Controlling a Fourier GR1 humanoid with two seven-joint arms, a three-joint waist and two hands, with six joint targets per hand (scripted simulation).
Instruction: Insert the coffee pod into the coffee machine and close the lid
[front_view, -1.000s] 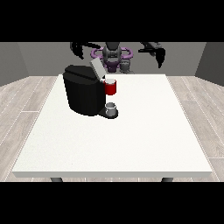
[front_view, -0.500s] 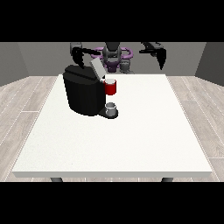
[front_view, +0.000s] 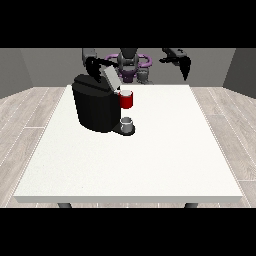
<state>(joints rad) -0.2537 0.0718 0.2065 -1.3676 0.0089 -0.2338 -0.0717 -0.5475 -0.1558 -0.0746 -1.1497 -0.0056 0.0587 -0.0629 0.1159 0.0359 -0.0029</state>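
— How far along are you with the pod?

— My robot hand at the view's left (front_view: 92, 65) is up behind the boxy black coffee machine (front_view: 96, 103), just by its raised grey lid flap (front_view: 111, 77). I cannot tell how its fingers lie. The lid stands tilted open, so closing is not yet done, as I judge it.

— And the pod itself?

— I can't place it for certain. A small grey thing (front_view: 127, 122) sits on the machine's base at the near right, below a red thing at the machine (front_view: 126, 99). Whether that grey thing is the pod I can't tell.

— Your other side?

— The robot hand at the view's right (front_view: 183, 64) hangs in the air at the far right edge of the large white bench (front_view: 150, 160), well apart from the machine, fingers pointing down and relaxed, holding nothing.

— So what's left?

— At the least, bringing the lid down; whether the insert is settled, I can't say.
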